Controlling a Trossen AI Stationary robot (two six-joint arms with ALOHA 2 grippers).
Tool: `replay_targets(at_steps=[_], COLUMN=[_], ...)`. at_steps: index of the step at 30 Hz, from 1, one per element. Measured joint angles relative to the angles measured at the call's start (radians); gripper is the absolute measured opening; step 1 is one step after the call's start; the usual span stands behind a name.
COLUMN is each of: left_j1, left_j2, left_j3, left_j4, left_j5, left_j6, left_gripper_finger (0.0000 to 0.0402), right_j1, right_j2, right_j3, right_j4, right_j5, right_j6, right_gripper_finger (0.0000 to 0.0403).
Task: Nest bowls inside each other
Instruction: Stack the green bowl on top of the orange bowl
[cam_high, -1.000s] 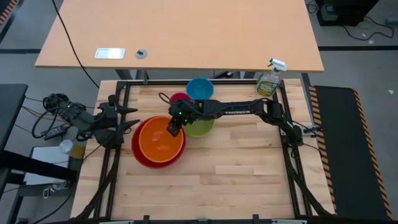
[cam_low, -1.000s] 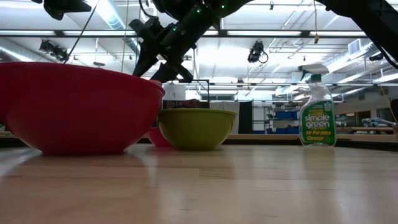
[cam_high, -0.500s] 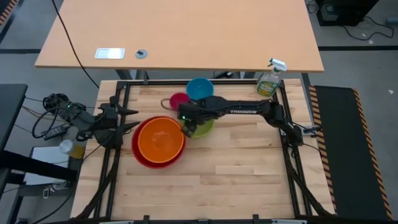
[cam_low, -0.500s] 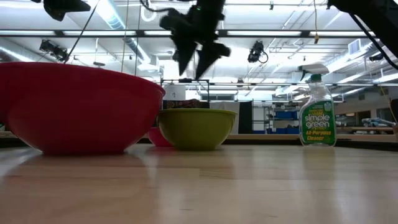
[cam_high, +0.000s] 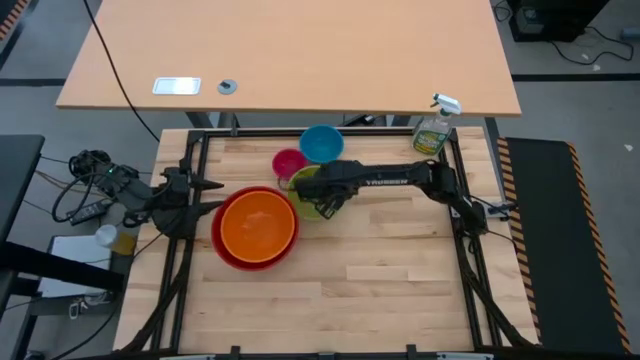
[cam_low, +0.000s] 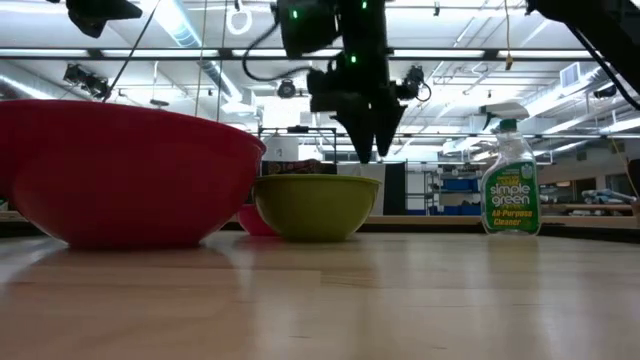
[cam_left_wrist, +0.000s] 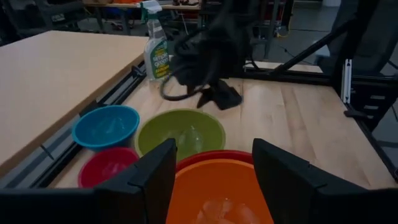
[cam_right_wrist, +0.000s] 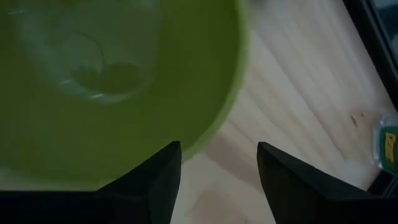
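An orange bowl (cam_high: 258, 226) sits nested in the red bowl (cam_high: 222, 250) at the table's left middle. The lime green bowl (cam_high: 303, 183) stands on the table just to their right. The pink bowl (cam_high: 288, 161) and the blue bowl (cam_high: 321, 142) stand behind it. My right gripper (cam_low: 366, 152) hangs open above the green bowl (cam_low: 316, 205), pointing down, clear of its rim (cam_right_wrist: 231, 106). My left gripper (cam_left_wrist: 211, 168) waits open at the table's left edge, facing the orange bowl (cam_left_wrist: 217, 193).
A green spray bottle (cam_high: 432, 130) stands at the table's far right corner. A black metal frame (cam_high: 465, 250) runs round the table's edges. Bare wood lies across the near half (cam_high: 340, 290).
My right gripper has moved from the orange bowl's right rim toward the table's right, over the green bowl. It has tipped from a slant to pointing nearly straight down. The orange bowl has shifted slightly in the red bowl; no other bowl has moved.
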Motion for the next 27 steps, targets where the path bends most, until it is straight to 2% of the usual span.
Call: replay_targets(at_steps=[6, 17, 23, 27], left_j1=[0.0, 0.0, 0.0, 0.0], left_j2=[0.0, 0.0, 0.0, 0.0], left_j3=[0.0, 0.0, 0.0, 0.0], left_j4=[-0.049, -0.048, -0.052, -0.053], left_j5=[0.001, 0.0, 0.0, 0.0], left_j6=[-0.029, -0.036, -0.056, -0.06], left_gripper_finger=[0.0215, 0.0215, 0.0215, 0.0215], right_j1=[-0.076, -0.19, -0.209, -0.209], right_j2=[-0.026, -0.026, -0.025, -0.024], right_j3=[-0.035, -0.05, -0.165, -0.251], right_j4=[0.056, 0.14, 0.255, 0.353], right_j5=[-0.02, -0.147, -0.231, -0.241], right_j6=[-0.015, -0.081, -0.1, -0.111], right_gripper_finger=[0.0219, 0.0228, 0.0224, 0.0221])
